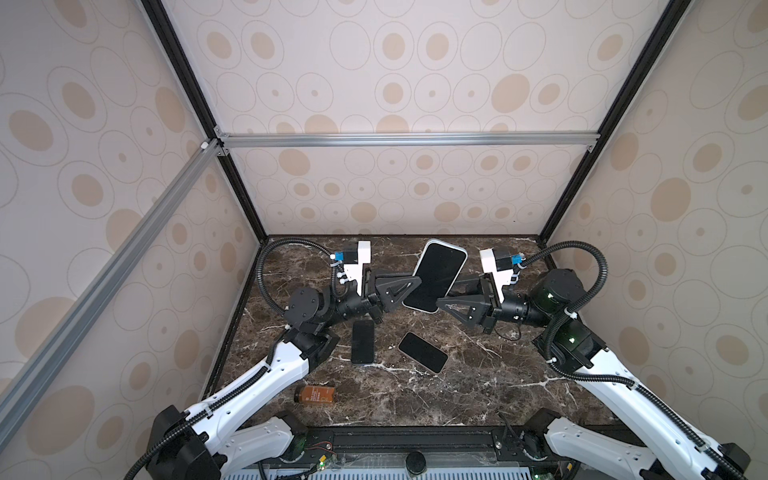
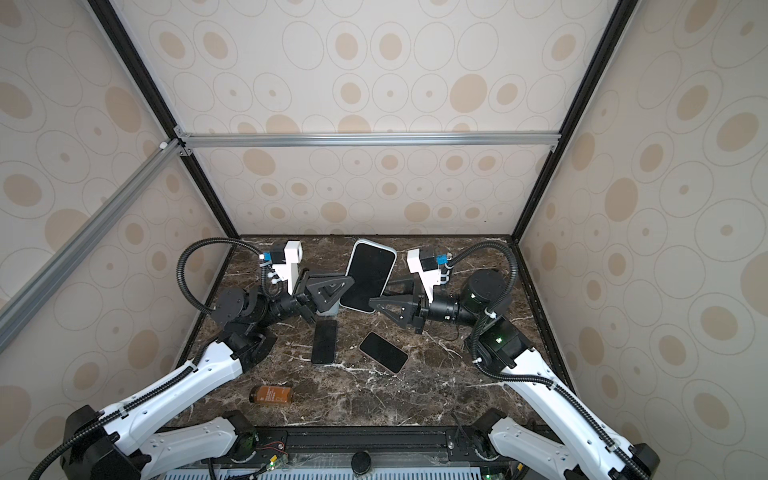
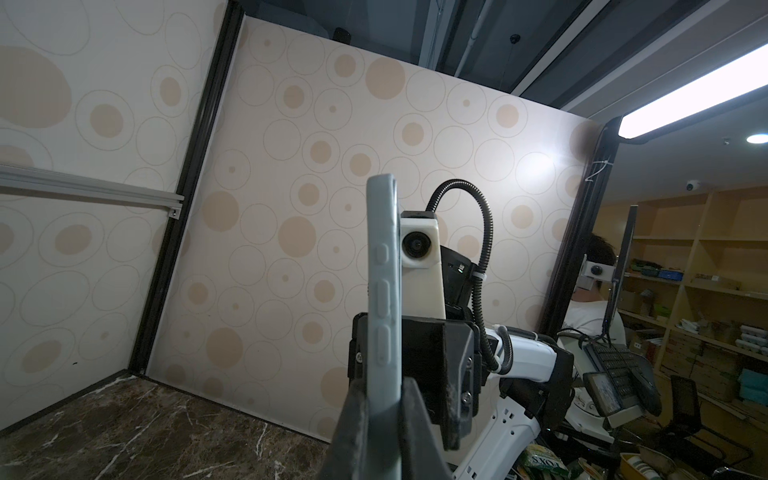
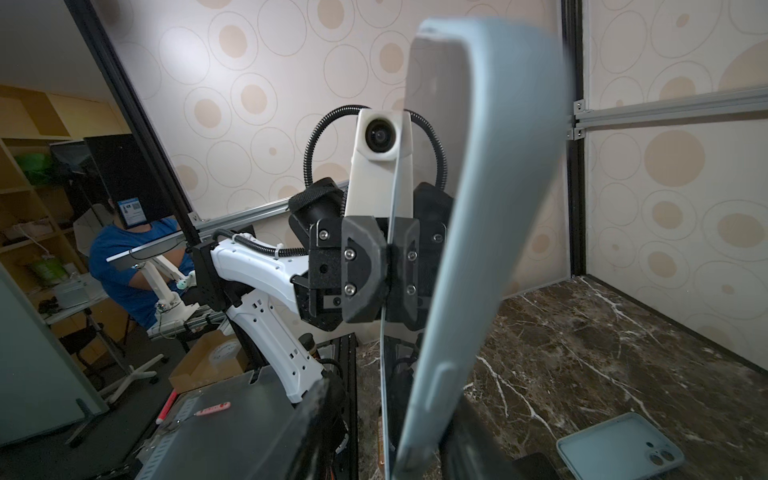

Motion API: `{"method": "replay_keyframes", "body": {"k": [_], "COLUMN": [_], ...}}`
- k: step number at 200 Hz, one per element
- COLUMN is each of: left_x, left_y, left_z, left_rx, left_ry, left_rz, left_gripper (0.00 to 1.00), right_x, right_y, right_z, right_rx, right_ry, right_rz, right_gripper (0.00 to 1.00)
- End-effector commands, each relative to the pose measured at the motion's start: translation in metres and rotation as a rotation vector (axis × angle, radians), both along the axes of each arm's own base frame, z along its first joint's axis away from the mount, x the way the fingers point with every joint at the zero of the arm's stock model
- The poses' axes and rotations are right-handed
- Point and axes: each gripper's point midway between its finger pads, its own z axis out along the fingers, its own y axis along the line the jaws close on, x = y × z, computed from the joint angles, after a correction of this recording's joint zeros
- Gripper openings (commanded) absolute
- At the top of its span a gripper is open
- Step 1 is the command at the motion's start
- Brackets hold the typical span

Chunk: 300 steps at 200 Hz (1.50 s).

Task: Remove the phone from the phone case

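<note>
A phone [image 1: 438, 276] with a dark screen sits in a pale blue phone case [image 3: 384, 270] and is held up above the marble table, screen toward the top views. My left gripper [image 1: 409, 286] is shut on its left long edge; in the left wrist view both fingers press the case's sides. My right gripper [image 1: 446, 293] is at the lower right corner. In the right wrist view its jaws straddle the cased phone [image 4: 490, 208], with a clear gap between one finger [image 4: 324, 399] and the screen, so it is open.
Two other dark-screened phones [image 1: 363, 341] [image 1: 423, 352] lie flat on the table [image 1: 498, 374] in front of the grippers. A pale blue case-like item with camera cutouts [image 4: 619, 446] lies flat under the left arm. A brown bottle [image 1: 314, 394] lies at the front left. Walls enclose three sides.
</note>
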Motion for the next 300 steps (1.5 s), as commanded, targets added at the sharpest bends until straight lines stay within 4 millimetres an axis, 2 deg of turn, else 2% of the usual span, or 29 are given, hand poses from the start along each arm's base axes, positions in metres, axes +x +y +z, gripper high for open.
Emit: {"method": "replay_keyframes", "body": {"k": [1, 18, 41, 85, 230, 300], "left_x": [-0.019, -0.019, -0.020, -0.024, -0.023, -0.021], "left_y": [0.019, 0.020, 0.018, 0.013, 0.008, 0.006], "left_z": [0.051, 0.054, 0.054, 0.050, 0.042, 0.040], "left_rx": [-0.117, -0.118, -0.113, -0.095, -0.084, -0.082], "left_ry": [-0.091, -0.088, -0.091, -0.097, -0.089, -0.082], "left_rz": [0.009, 0.011, -0.001, -0.043, -0.074, -0.079], "left_gripper": [0.00, 0.00, 0.00, 0.00, 0.00, 0.00], "right_x": [-0.010, -0.011, -0.008, -0.012, -0.012, -0.008], "right_y": [0.002, 0.005, 0.010, 0.015, 0.009, 0.014], "right_z": [-0.004, -0.007, -0.012, -0.009, 0.004, -0.001], "right_rx": [-0.003, -0.001, -0.015, -0.020, 0.021, 0.008], "right_ry": [-0.057, -0.064, -0.059, -0.056, -0.089, -0.065], "right_rz": [0.048, 0.073, 0.080, 0.126, 0.078, 0.095], "right_gripper": [0.45, 0.44, 0.37, 0.29, 0.30, 0.18]}}
